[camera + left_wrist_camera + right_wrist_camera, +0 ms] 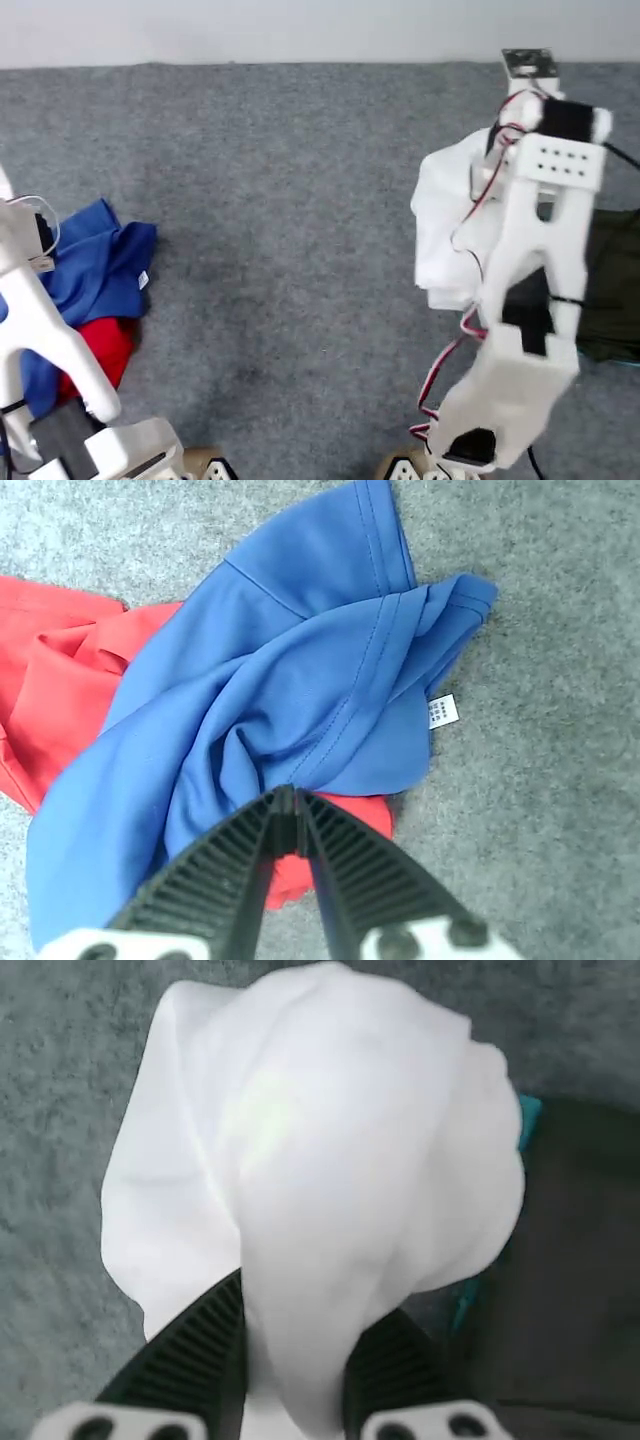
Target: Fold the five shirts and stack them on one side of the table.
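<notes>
**Right gripper on cloth, some shirts folded**

Right gripper [298, 1310] is clamped on the bunched white shirt [320, 1140], right of the high view, beside the dark shirt [615, 270]. Left gripper [288, 798] has its jaws together above a blue shirt [300, 680] fold, over the red shirt [60, 690], lower left. Fabric looks light and limp, so grab hems. The arm hides part of the white shirt. The teal sliver [528, 1115] may be shirt 5.

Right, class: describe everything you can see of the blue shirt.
The blue shirt is smooth, knit-looking fabric with stitched hems and a small white tag. It lies crumpled, unfolded, on the grey table, partly over the red shirt. The left gripper, jaws shut, hovers empty above the blue shirt.
</notes>
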{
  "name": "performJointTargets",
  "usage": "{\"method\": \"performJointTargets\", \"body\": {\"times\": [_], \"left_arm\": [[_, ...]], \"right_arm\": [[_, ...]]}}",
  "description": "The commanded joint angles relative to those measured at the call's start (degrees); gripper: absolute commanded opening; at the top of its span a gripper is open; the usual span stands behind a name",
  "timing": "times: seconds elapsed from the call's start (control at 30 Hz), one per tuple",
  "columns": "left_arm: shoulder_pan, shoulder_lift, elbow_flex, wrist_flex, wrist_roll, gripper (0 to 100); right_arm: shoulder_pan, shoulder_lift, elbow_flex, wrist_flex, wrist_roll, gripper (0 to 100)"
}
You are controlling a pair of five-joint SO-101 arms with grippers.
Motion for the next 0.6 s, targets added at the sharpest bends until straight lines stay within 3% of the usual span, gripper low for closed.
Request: {"method": "performJointTargets", "body": {"times": [0.0,0.3,0.57], "left_arm": [[-0.26,-1.93,-0.4,1.05,-0.26,2],[-0.26,-1.85,-0.4,1.05,-0.26,2],[-0.26,-1.85,-0.31,1.05,-0.26,2]], "right_arm": [[3.65,-12.09,3.87,2.42,4.04,0.8],[15.78,-22.55,6.77,2.15,14.95,0.8],[23.6,-22.37,7.21,-0.13,17.41,0.8]]}}
